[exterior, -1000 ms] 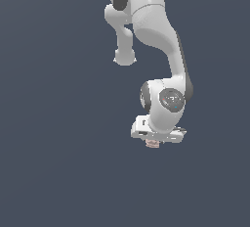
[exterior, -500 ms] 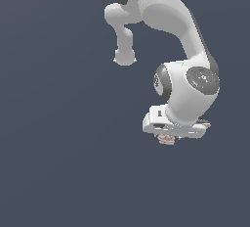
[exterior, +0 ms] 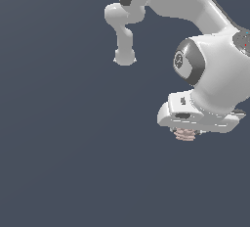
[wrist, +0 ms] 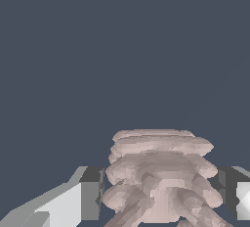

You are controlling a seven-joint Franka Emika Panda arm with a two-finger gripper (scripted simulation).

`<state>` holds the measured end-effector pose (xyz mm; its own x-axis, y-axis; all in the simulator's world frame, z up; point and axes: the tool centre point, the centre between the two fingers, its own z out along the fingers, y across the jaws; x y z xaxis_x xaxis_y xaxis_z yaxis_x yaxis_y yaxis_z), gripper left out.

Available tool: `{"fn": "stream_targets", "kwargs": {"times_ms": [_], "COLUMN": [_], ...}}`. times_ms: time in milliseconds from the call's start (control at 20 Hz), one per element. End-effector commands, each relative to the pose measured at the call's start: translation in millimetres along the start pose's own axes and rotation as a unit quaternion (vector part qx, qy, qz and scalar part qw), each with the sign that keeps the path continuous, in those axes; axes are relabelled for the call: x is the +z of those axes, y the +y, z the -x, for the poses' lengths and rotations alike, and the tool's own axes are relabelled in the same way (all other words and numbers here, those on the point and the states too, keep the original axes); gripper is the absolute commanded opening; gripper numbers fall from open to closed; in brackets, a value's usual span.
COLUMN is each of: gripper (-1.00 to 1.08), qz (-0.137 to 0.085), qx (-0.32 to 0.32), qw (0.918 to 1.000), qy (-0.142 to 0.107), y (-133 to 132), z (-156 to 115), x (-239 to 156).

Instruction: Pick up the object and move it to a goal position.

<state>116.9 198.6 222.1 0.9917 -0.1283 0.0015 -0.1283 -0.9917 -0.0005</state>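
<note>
The object (wrist: 158, 177) is a small pinkish-tan lumpy item with ridged bumps. In the wrist view it sits between my two fingers, one dark pad (wrist: 91, 194) on one side and the other pad (wrist: 228, 192) on the opposite side, both pressed against it. In the exterior view the object (exterior: 186, 134) pokes out just under the white hand at the exterior view's right, and my gripper (exterior: 187, 132) is shut on it. The fingertips themselves are hidden by the hand in that view.
A plain dark grey-blue surface fills both views. The white arm's base stands at the upper middle of the exterior view.
The hand has travelled toward the exterior view's right with the object held in it, and the arm now looks larger in the frame.
</note>
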Motion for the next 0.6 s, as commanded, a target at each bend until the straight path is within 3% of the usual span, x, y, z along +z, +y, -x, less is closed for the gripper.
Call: {"fn": "stream_targets", "kwargs": {"times_ms": [0, 550], "gripper": [-1.00, -1.00], "qz": [0.000, 0.000], "qx": [0.000, 0.000], "qw": [1.0000, 1.0000], "qy": [-0.001, -0.001], "y": [-6, -18], "z": [-2, -7], "x": [-13, -36]}}
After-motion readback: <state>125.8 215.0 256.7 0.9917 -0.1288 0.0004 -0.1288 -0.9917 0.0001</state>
